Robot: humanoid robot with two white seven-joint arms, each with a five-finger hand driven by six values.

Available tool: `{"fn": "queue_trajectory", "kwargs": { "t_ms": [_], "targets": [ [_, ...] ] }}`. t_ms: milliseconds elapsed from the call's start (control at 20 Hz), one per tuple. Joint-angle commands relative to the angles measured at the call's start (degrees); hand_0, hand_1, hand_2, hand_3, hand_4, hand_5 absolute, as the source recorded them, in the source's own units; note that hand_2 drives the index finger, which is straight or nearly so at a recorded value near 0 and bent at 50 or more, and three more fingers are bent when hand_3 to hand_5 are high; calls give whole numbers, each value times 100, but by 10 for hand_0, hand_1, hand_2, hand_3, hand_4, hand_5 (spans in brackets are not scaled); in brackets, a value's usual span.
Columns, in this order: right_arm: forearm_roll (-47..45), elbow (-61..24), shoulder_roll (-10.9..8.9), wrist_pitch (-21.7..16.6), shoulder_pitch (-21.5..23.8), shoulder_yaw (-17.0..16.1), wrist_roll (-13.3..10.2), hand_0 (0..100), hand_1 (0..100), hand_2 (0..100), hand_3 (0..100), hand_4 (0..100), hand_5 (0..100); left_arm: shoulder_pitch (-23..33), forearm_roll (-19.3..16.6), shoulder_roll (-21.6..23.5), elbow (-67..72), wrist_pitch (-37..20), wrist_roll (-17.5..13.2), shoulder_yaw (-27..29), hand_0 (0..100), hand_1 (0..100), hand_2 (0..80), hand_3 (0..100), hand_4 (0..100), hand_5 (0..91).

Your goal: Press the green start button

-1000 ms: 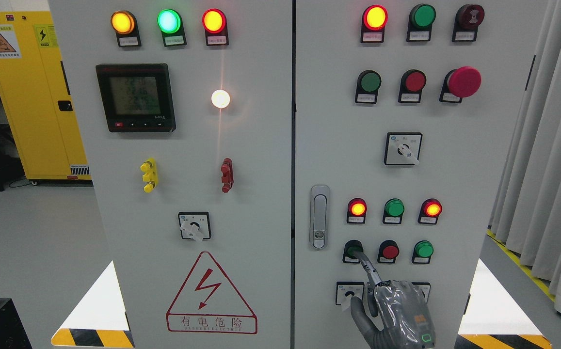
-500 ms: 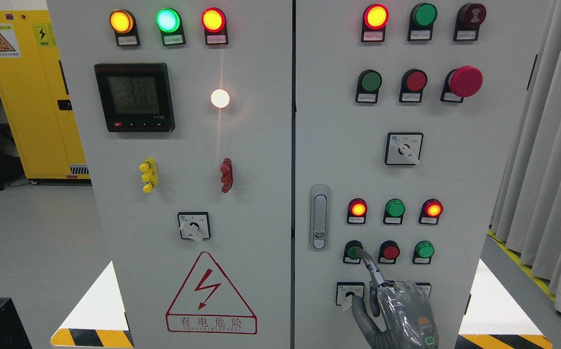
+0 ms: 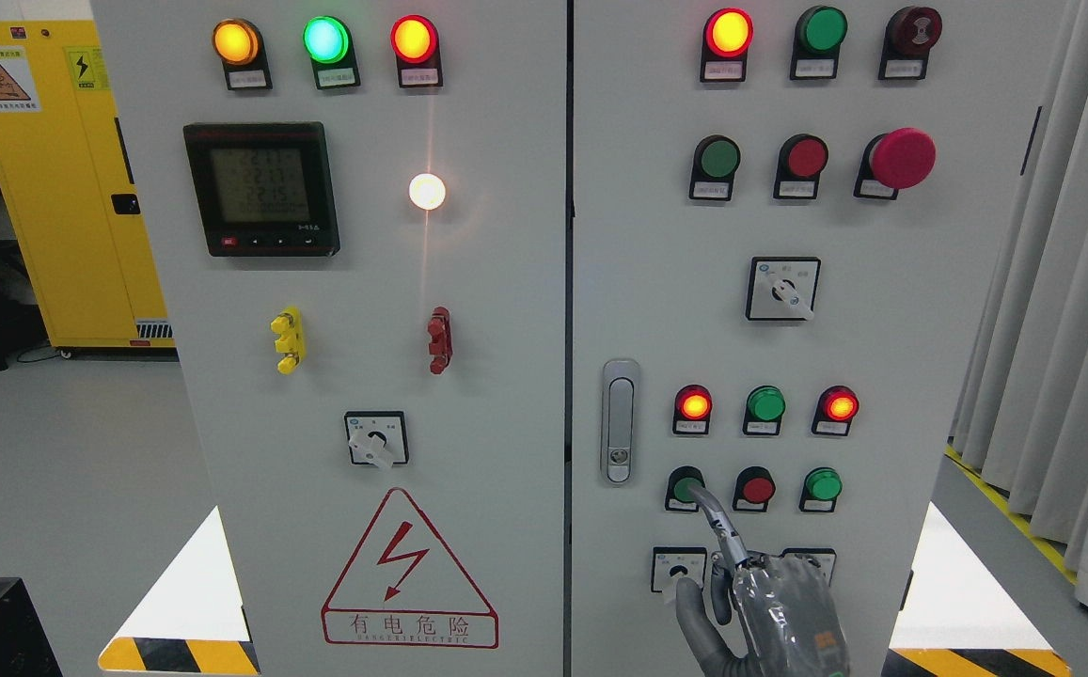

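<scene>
A green push button (image 3: 685,487) sits at the left of the lower button row on the right cabinet door. My right hand (image 3: 769,616) rises from the bottom edge with its index finger (image 3: 715,519) stretched up to that button; the tip meets the button's lower right edge. The other fingers are curled and the thumb (image 3: 694,621) points up, holding nothing. Beside it in the same row are a red button (image 3: 756,489) and another green button (image 3: 823,484). My left hand is out of view.
Above that row sit two lit red lamps (image 3: 693,405) and an unlit green lamp (image 3: 765,404). A door latch (image 3: 619,421) stands left of the buttons. Two rotary switches (image 3: 678,570) lie just below, partly hidden by my hand. Curtains (image 3: 1061,310) hang at the right.
The hand has shifted only slightly; the index fingertip has stayed at the green button's lower right edge, and the hand sits a little higher than one second ago.
</scene>
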Motion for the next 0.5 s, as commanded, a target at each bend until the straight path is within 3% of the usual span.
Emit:
{"fn": "queue_trajectory", "kwargs": {
  "t_ms": [0, 50, 100, 150, 200, 300, 400, 450],
  "targets": [
    [-1876, -700, 60, 57, 298, 292, 16, 750, 838, 55, 512, 631, 761, 0, 1, 2, 0, 2, 2, 3, 120, 556, 0, 0, 0, 0],
    [-2201, -797, 60, 57, 386, 301, 25, 753, 831, 46, 402, 502, 633, 0, 1, 2, 0, 2, 2, -5, 120, 556, 0, 0, 0, 0],
    [-2492, -868, 60, 57, 474, 301, 16, 759, 819, 30, 276, 358, 445, 0, 1, 2, 0, 2, 2, 3, 120, 556, 0, 0, 0, 0],
    [-2686, -929, 69, 57, 588, 310, 16, 758, 814, 24, 275, 349, 432, 0, 1, 2, 0, 2, 2, 3, 120, 556, 0, 0, 0, 0],
    [-2818, -982, 69, 48, 702, 336, 16, 755, 804, 0, 205, 254, 319, 0, 1, 2, 0, 2, 10, 3, 120, 556, 0, 0, 0, 0],
    [-2934, -1009, 77, 5, 844, 380, 16, 750, 796, 0, 134, 184, 235, 0, 1, 2, 0, 2, 2, 3, 120, 556, 0, 0, 0, 0],
    [-3013, -983, 95, -5, 844, 398, 34, 768, 762, 0, 10, 15, 44, 0, 1, 2, 0, 2, 2, 3, 120, 556, 0, 0, 0, 0],
    [-3039, -965, 95, -13, 835, 398, 60, 770, 759, 0, 5, 13, 41, 0, 1, 2, 0, 2, 2, 3, 120, 556, 0, 0, 0, 0]
  ]
}}
